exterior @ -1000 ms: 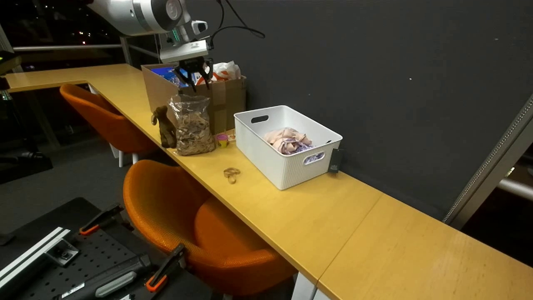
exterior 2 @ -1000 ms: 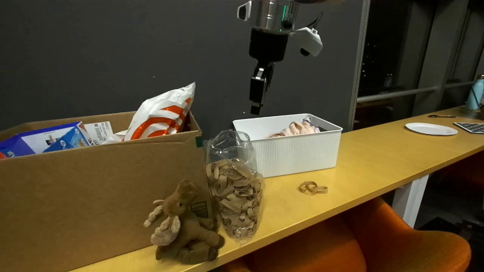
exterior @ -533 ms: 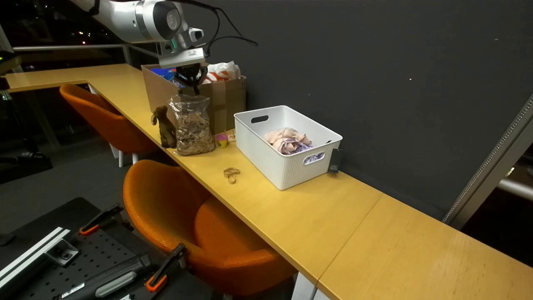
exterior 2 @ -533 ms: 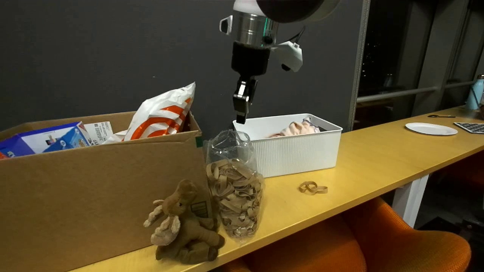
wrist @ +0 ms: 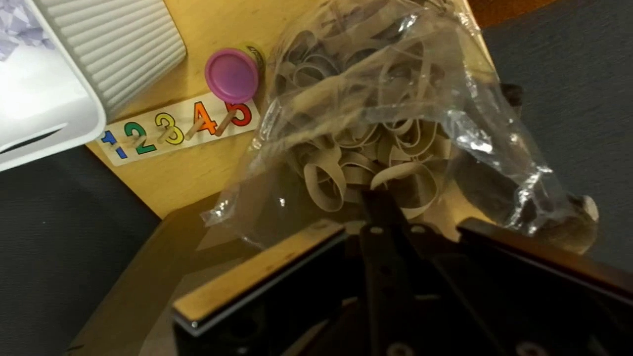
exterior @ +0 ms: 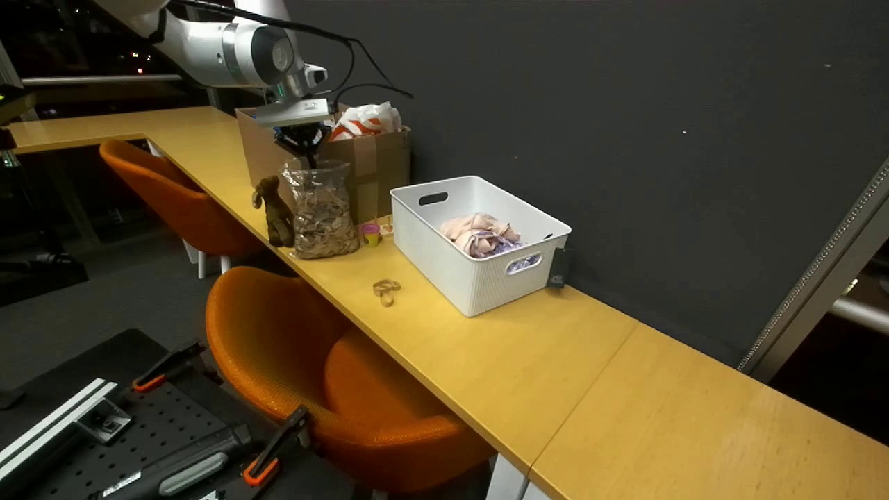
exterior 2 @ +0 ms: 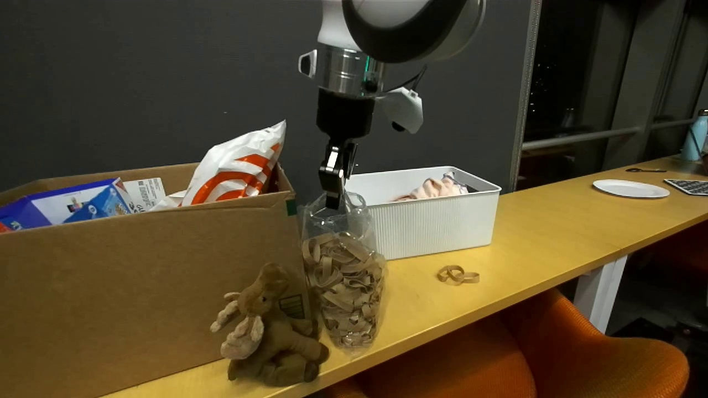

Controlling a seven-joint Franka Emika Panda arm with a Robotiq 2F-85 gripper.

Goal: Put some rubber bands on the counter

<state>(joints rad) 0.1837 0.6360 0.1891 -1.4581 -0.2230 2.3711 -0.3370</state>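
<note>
Far left in an exterior view there's a cardboard box (exterior 2: pixel 144 293) with a white-and-orange bag (exterior 2: pixel 238 171) poking out the top, and an antlered brown plush (exterior 2: pixel 274 340) sits in front of it. Next over, the gripper (exterior 2: pixel 333 203) points down at the top of a clear plastic bag (exterior 2: pixel 337 224) that's packed with rubber bands (exterior 2: pixel 348 293). Gripper's clenched, tips together, though I honestly can't tell whether they're inside the plastic. Right of that is the white bin (exterior 2: pixel 437 226) with pinkish cloth (exterior 2: pixel 438 188) in it. A few loose rubber bands (exterior 2: pixel 458 276) lie on the counter (exterior 2: pixel 531 243) near the bin, then farther right a white plate (exterior 2: pixel 630 189) and a blue bottle (exterior 2: pixel 693 139).
</note>
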